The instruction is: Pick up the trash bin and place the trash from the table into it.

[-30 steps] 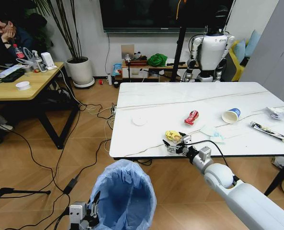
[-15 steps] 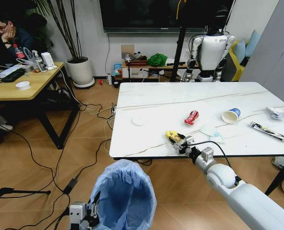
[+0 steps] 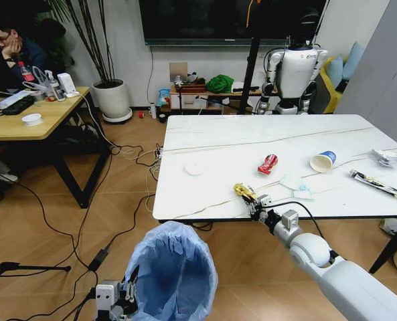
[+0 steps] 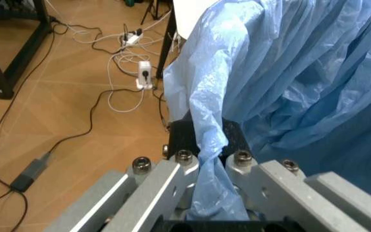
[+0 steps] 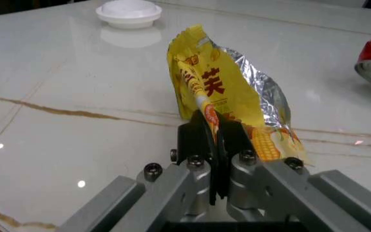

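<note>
My right gripper (image 3: 254,202) is shut on the yellow wrapper (image 3: 243,191) near the front edge of the white marble table (image 3: 211,144); the right wrist view shows the wrapper (image 5: 221,94) pinched upright between the fingers, just above the tabletop. Below the table's front edge stands the trash bin (image 3: 173,274) with its light-blue bag, and my left gripper (image 3: 121,297) is shut on its rim, the bag (image 4: 208,145) squeezed between the fingers. On the table lie a crushed red can (image 3: 268,163), a white disc (image 3: 195,168), a paper cup (image 3: 323,161), a pale mask (image 3: 297,186), crumpled paper (image 3: 387,157) and a long dark wrapper (image 3: 377,184).
A wooden desk (image 3: 24,120) with a seated person stands at the left. Cables and a power strip (image 3: 124,150) trail over the wooden floor between desk and table. Another white robot (image 3: 293,70) stands behind the table by the wall.
The right gripper has closed on the yellow wrapper. The bin and left gripper have stayed in place.
</note>
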Controlling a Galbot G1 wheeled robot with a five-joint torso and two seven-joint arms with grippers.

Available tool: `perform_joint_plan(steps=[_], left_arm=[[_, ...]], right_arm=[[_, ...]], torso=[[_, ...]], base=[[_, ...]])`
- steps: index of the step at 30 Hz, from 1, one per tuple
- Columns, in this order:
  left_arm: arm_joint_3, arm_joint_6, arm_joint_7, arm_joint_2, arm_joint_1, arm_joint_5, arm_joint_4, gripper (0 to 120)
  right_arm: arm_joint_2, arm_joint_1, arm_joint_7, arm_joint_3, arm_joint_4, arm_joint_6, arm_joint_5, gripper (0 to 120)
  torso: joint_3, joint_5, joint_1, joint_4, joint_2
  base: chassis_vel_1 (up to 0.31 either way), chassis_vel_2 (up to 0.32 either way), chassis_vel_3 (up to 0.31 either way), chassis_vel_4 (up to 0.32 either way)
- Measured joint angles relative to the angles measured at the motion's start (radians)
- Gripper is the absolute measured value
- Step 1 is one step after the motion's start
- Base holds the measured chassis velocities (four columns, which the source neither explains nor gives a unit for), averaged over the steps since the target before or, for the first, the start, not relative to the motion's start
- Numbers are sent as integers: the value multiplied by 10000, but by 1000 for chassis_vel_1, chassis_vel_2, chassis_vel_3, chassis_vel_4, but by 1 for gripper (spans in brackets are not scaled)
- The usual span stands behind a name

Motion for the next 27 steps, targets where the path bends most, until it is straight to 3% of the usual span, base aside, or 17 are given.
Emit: perform_joint_plan(steps=[5,11,18,23,27], left_arm=[[105,-8,-65,-22,-111,-3,26,0],[430,49,-221,137,-329,-161,79,0],[1243,108,-514,452,-766,-632,384,0],[1539,153,-579,485,-935,-639,468,0],[1784,147,-601,393,-975,-513,561,0]], right_arm=[[-61,-144,-16,505,550,25,46,0],[-587,-1371,-341,2383,2145,320,513,0],[-1686,-3828,-1602,4681,5136,1008,920,0],[-2038,-4410,-1996,5049,5994,1247,929,0],[-2794,-4725,-2678,4763,6372,1701,865,0]], torso=[[0,0,0,3,0],[0,1,0,1,0],[-1,0,-1,-2,0],[-2,-3,-3,-2,1],[-1,0,-3,1,1]], base=[[0,0,0,0],[0,0,0,0],[0,0,0,0],[0,0,0,0],[0,0,0,0]])
